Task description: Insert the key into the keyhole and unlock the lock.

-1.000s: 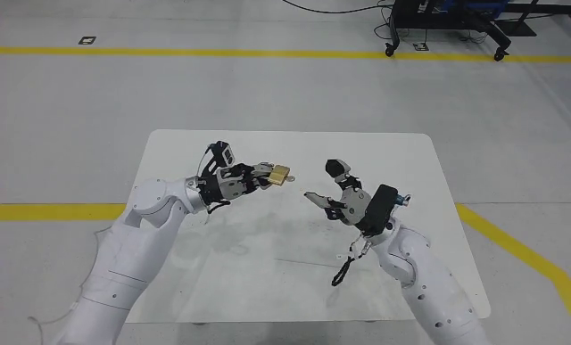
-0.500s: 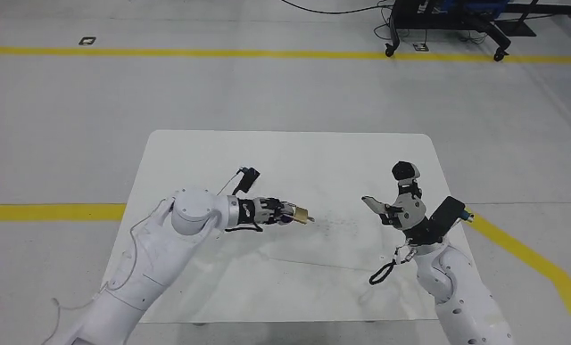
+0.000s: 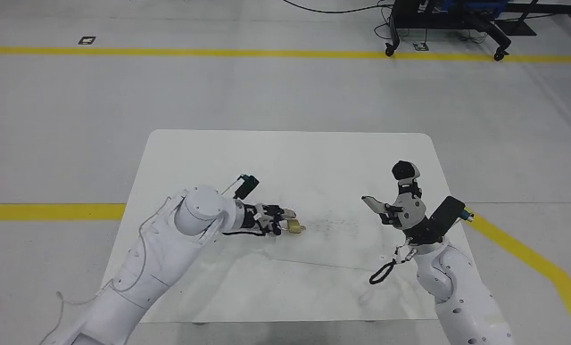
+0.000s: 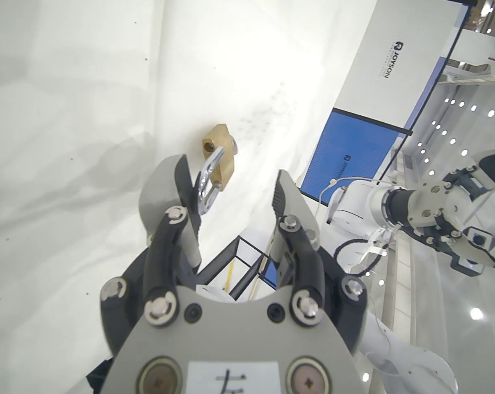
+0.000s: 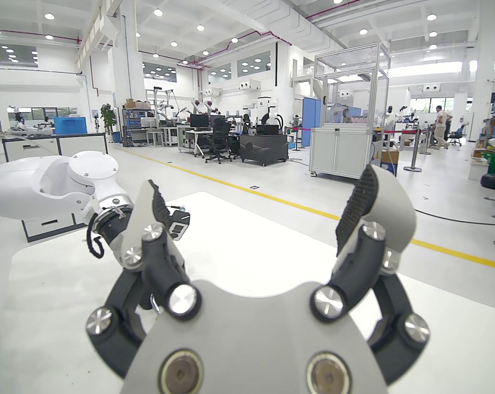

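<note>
Half open and empty: the left pincer (image 4: 231,168), low over the table (image 3: 357,158). Just ahead of its tips, flat on the top, the brass padlock (image 4: 220,153), shackle (image 4: 208,182) swung out and close against one finger; touching or not, hard to say. Keyhole end turned away.

Probably a clean let-go now: draw straight back, clear of that loop, without dragging the padlock.

Well off to the side, raised, the right pincer (image 5: 260,177), spread wide, holding nothing.

White tabletop, faintly speckled past the padlock. Around it, grey floor, a yellow line (image 3: 268,53), a black cart (image 3: 446,15).
</note>
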